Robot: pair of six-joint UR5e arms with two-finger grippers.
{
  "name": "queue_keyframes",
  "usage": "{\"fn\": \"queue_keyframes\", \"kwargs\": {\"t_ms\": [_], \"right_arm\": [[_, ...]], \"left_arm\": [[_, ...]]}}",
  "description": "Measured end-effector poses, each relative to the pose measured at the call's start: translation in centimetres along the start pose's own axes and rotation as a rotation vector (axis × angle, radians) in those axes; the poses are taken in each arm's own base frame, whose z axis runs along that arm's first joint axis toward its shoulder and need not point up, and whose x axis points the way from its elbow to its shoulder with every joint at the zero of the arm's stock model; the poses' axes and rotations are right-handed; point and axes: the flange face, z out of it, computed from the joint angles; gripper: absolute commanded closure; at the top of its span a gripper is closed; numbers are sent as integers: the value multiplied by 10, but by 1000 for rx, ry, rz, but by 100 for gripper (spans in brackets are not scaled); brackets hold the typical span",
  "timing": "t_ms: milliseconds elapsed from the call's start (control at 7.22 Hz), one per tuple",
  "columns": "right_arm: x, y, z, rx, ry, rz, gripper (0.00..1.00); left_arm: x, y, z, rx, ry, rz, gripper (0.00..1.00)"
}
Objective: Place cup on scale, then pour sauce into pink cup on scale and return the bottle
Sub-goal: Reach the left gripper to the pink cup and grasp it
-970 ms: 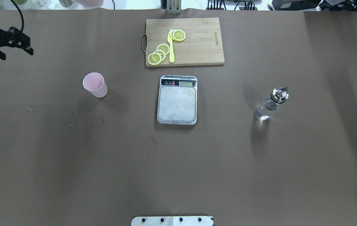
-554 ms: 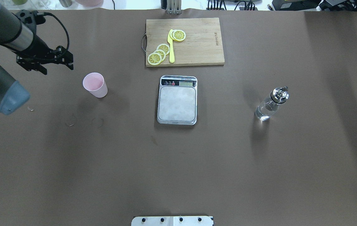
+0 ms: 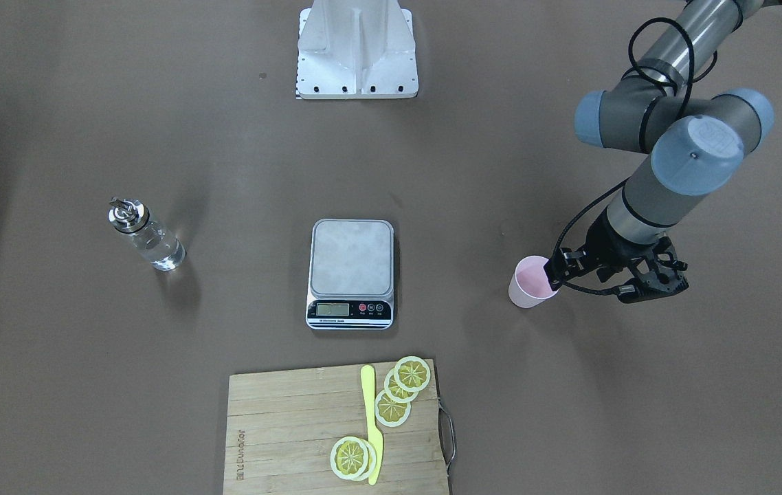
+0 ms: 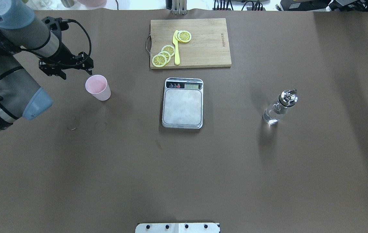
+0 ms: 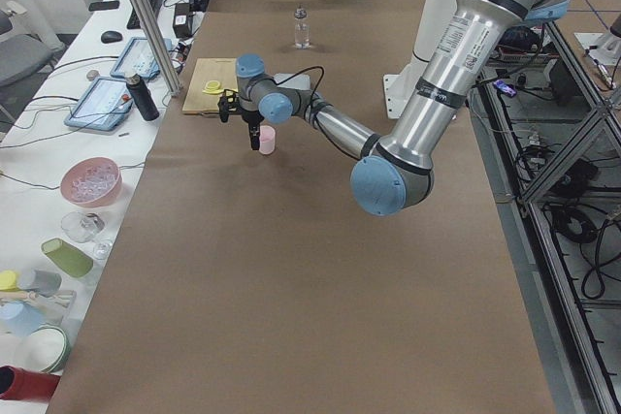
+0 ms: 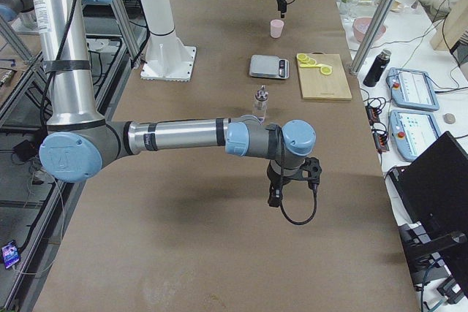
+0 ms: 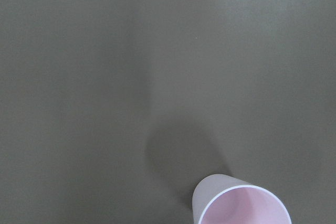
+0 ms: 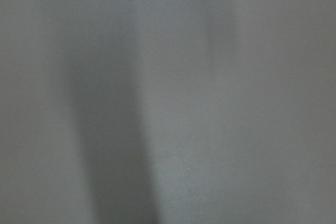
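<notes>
Spread left end effector (image 4: 75, 72), holding nothing, just beside the small pale pink tapered cup (image 4: 98, 87).
The right end effector (image 6: 276, 196) hangs over the brown surface (image 4: 184, 178) near its right edge; it is open and holds nothing. Across the middle, the cup stands toward the left edge, the flat grey steel-topped digital scale (image 4: 182, 103) at centre, and the clear glass bottle with silver spout (image 4: 279, 106) holding colourless sauce (image 4: 272, 116) toward the right edge.
</notes>
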Motion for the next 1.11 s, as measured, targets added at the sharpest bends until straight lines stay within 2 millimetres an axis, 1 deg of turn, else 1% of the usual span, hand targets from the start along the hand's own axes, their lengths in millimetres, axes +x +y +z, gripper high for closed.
{"fn": "queue_keyframes", "kwargs": {"t_ms": [139,277,416,554,693,831,1108], "right_arm": [[0,0,0,0,0,0,0],[0,0,1,-2,0,0,0],[-1,-1,1,-3,0,0,0],[0,-1,2,-5,0,0,0],[0,-1,3,-6,1,1,0],[0,-1,3,-7,0,1,0],[0,-1,3,-7,-1,1,0]], "left_arm": [[0,1,6,-4,0,3,21],[4,4,10,-9,2,9,21],[10,8,12,-15,6,17,24],[14,13,16,-23,7,24,56],[18,18,19,-29,7,26,86],[19,20,22,-34,7,23,100],[20,22,22,-40,6,15,100]]}}
